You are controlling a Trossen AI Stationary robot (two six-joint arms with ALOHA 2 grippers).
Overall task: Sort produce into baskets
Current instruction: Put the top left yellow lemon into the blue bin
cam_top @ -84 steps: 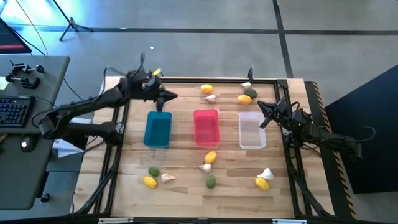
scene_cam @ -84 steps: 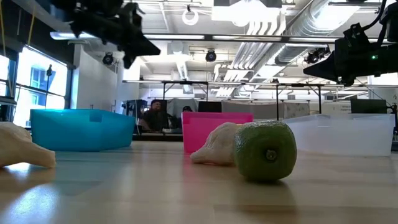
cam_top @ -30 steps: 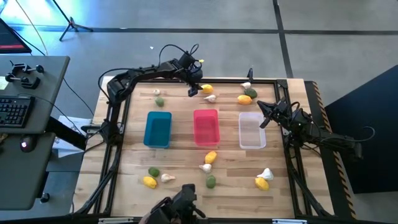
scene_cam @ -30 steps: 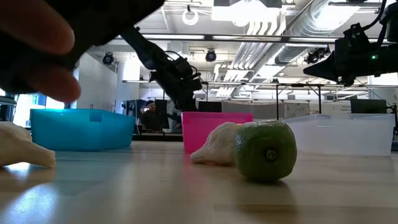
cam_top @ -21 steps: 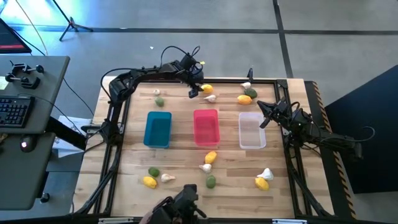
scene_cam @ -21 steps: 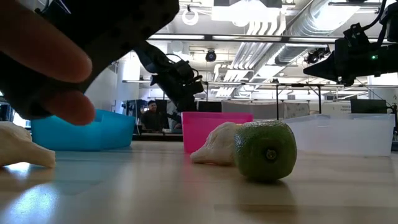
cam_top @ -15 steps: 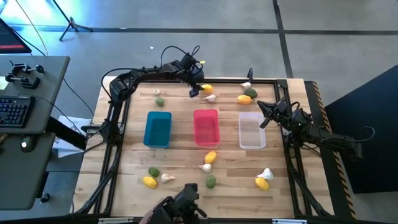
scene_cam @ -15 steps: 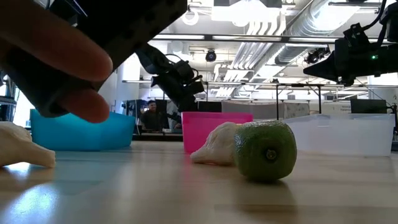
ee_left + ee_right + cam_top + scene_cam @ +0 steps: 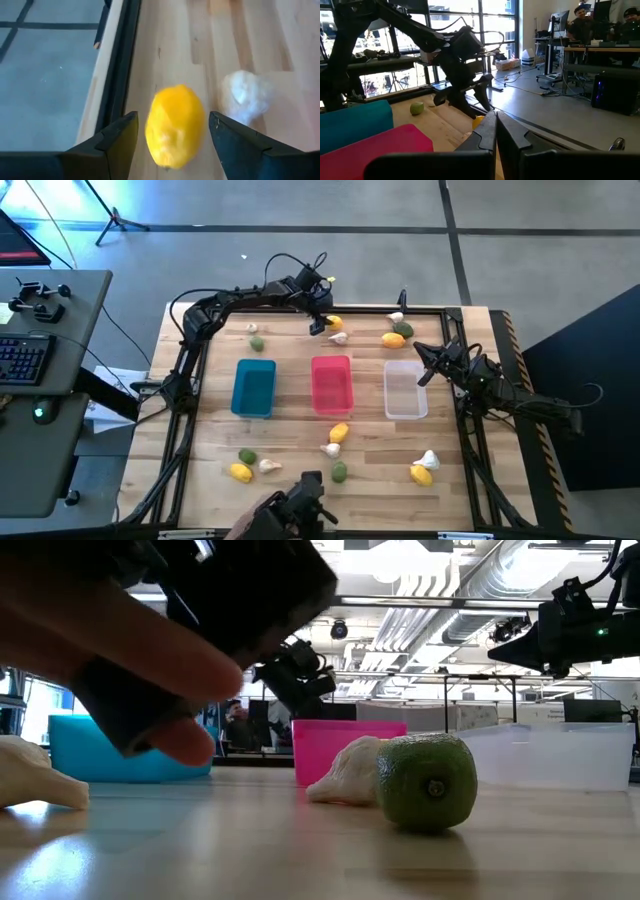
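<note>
Your left gripper (image 9: 172, 131) straddles the lemon (image 9: 175, 125) beside the garlic bulb (image 9: 245, 95), jaws wide. Drop straight, centre it, squeeze gently. Right gripper (image 9: 422, 364), pinched shut, waits.

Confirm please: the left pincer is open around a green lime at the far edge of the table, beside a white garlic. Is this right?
Not quite. The left pincer is open around a yellow lemon, not a green lime, as the left wrist view shows. The rest holds: it is at the table's far edge, beside a white garlic.
</note>
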